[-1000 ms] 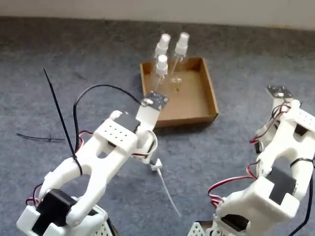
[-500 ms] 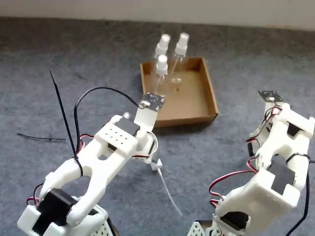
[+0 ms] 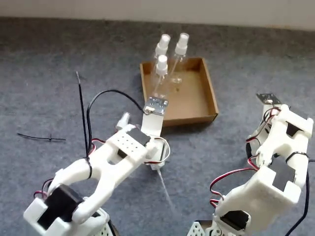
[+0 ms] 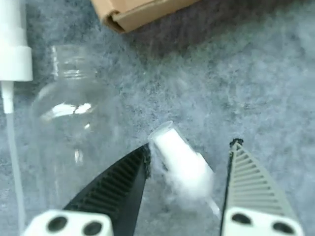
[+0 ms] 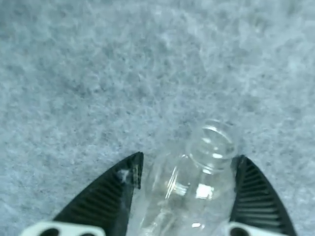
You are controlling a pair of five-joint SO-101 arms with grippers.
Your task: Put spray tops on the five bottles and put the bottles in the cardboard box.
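From above, the cardboard box (image 3: 210, 93) sits in the upper middle of the frame on grey carpet (image 3: 59, 64). Three capped bottles (image 3: 161, 66) stand together at its upper left corner. The left arm (image 3: 123, 152) stretches from the lower left toward the box's near edge, and the right arm (image 3: 275, 162) rises at the lower right. A loose spray top (image 3: 156, 166) lies on the carpet by the left arm's wrist, its thin tube trailing toward the lower edge. Black cable ties (image 3: 42, 137) lie at the far left. In the left wrist view, the left gripper (image 4: 190, 145) is spread wide, its fingers released either side of a white spray top (image 4: 184, 164) lying on the carpet between them. Just beside it lies a clear bottle (image 4: 69, 118) with a bare neck. Another top with a tube (image 4: 12, 54) sits at the upper left edge, and a corner of the box shows at the top. In the right wrist view, the right gripper (image 5: 188, 158) grasps an open bottle (image 5: 202, 172) by its body, the uncapped neck pointing out past the fingertips over the carpet.
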